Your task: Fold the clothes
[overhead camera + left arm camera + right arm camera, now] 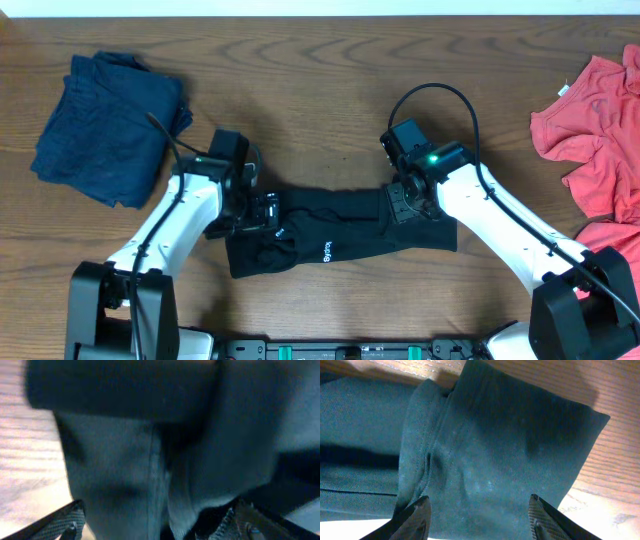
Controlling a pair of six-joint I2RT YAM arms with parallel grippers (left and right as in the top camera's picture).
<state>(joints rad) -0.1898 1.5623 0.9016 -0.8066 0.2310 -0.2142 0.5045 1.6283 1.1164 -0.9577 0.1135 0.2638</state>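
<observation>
The black shirt (340,240) with small white lettering lies folded into a long band at the table's front middle. My left gripper (262,212) is over its left end, jaws open with fabric between them (155,525). My right gripper (404,203) is over its right end, jaws open just above the cloth (477,515). The shirt fills the left wrist view (150,450) and the right wrist view (495,445). A navy-blue garment (105,125) lies folded at the back left. A coral-red garment (600,130) lies crumpled at the right edge.
The wooden table (320,90) shows between the garments. The arms' base rail (340,350) runs along the front edge.
</observation>
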